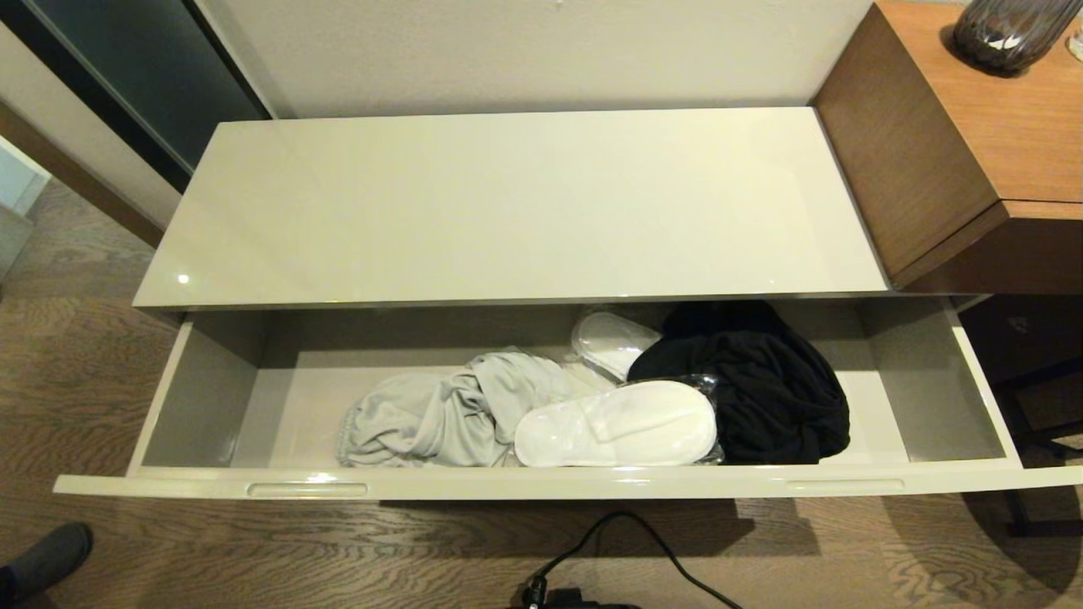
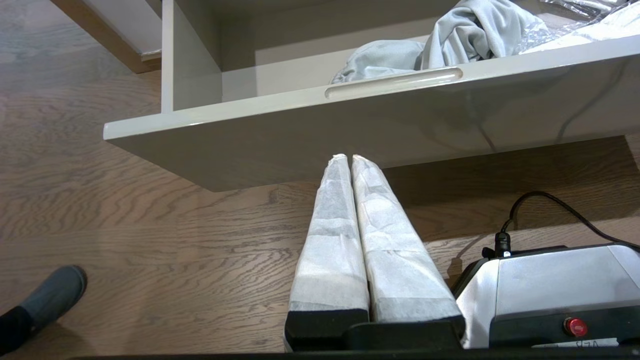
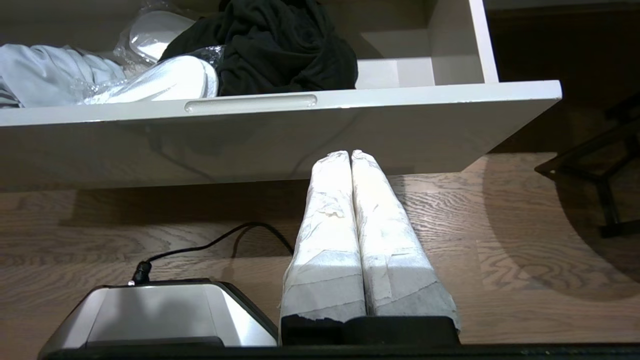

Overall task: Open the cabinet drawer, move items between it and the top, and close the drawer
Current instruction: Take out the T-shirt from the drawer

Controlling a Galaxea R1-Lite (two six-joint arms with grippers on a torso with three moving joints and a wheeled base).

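The long cream-beige cabinet drawer (image 1: 541,484) stands pulled out under the bare glossy top (image 1: 508,203). Inside it lie a light grey garment (image 1: 440,414), a black garment (image 1: 761,389) and white slippers in clear sleeves, one at the front (image 1: 618,425) and one behind (image 1: 611,338). Neither arm shows in the head view. My left gripper (image 2: 348,158) hangs shut and empty below the drawer front (image 2: 380,125), near its left handle slot (image 2: 392,82). My right gripper (image 3: 350,154) is shut and empty too, low before the drawer front (image 3: 250,145), right of the other slot (image 3: 250,103).
A taller brown wood-grain unit (image 1: 956,144) with a dark ribbed vase (image 1: 1011,34) adjoins the cabinet's right end. A black cable (image 1: 626,550) runs over the wood floor to my base (image 2: 550,295). A person's grey shoe (image 1: 46,558) is at the floor's lower left.
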